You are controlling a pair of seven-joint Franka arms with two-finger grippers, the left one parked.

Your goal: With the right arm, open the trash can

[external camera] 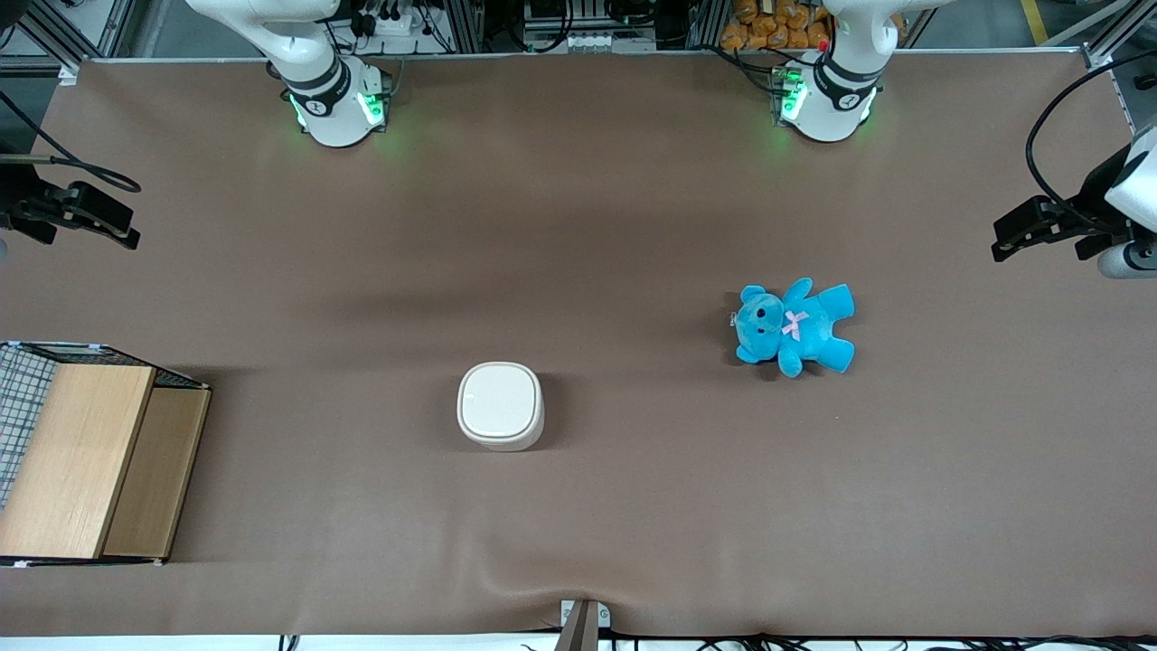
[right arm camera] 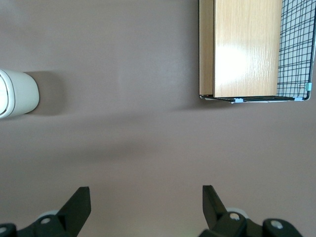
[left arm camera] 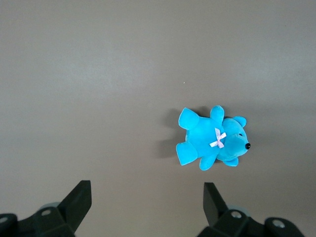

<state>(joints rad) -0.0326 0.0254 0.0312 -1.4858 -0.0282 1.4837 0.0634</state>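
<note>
Trash can sits about mid-counter, nearer the front camera than the blue teddy bear, with the wooden box with wire mesh off toward the working arm's end. Lid is fully down, so nothing is done on the task yet.

The right arm's end effector is released, fingers spread wide with nothing between them. It hangs above bare brown counter, well apart from the can, somewhere between the can and the box going by the wrist view, where just a slice of the can's cream wall shows. In the front view the end effector pokes in at the working arm's end of the counter.

My guess on handling: it's a small hollow plastic bin, so light and stiff, with a smooth, probably slippery shell. Pushing sideways on it would likely just slide or tip it. The lid looks like a flip type with a thin seam all round. I can't tell which edge has the hinge. I'd go for the lid's rim, hooking one fingertip under the free edge and lifting gently, rather than squeezing the body.
</note>
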